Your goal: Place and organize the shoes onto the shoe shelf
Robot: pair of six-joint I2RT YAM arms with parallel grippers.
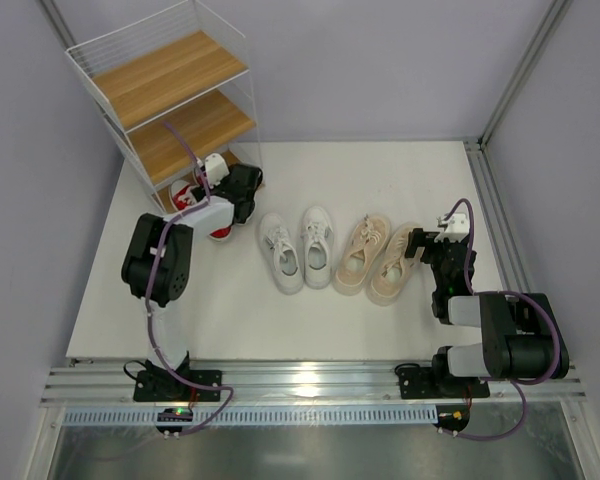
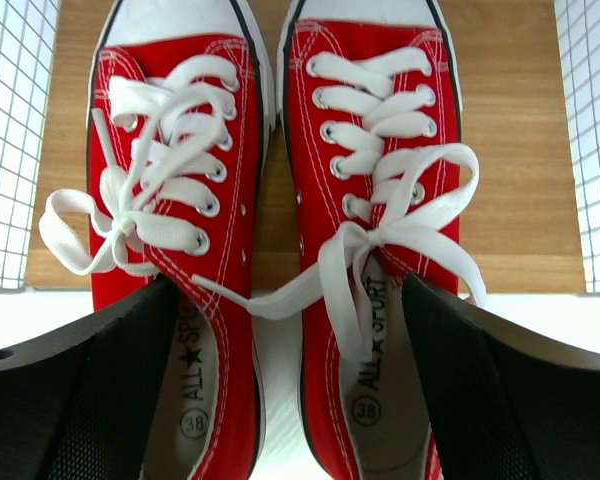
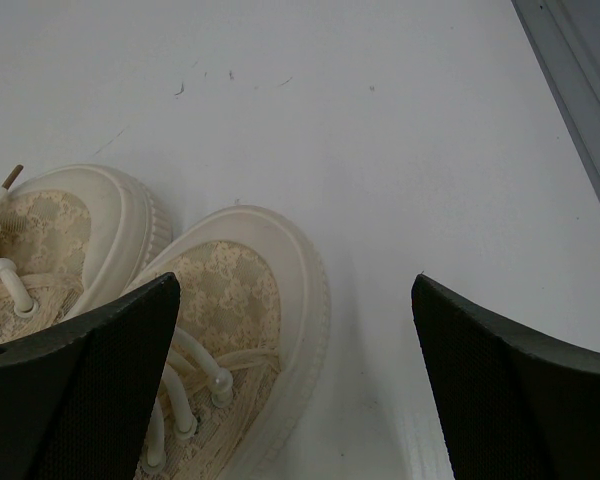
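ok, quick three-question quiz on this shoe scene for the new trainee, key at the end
1. True or false: the red shoes sit on the top board of the shelf.
2. The white shoes and beige shoes are: A both on the shelf; B both on the table; C one pair in each place.
3. What does the right gripper hold?
Key: 1 false, they are on the bottom board. 2 B. 3 nothing, it is open above a beige shoe's toe.
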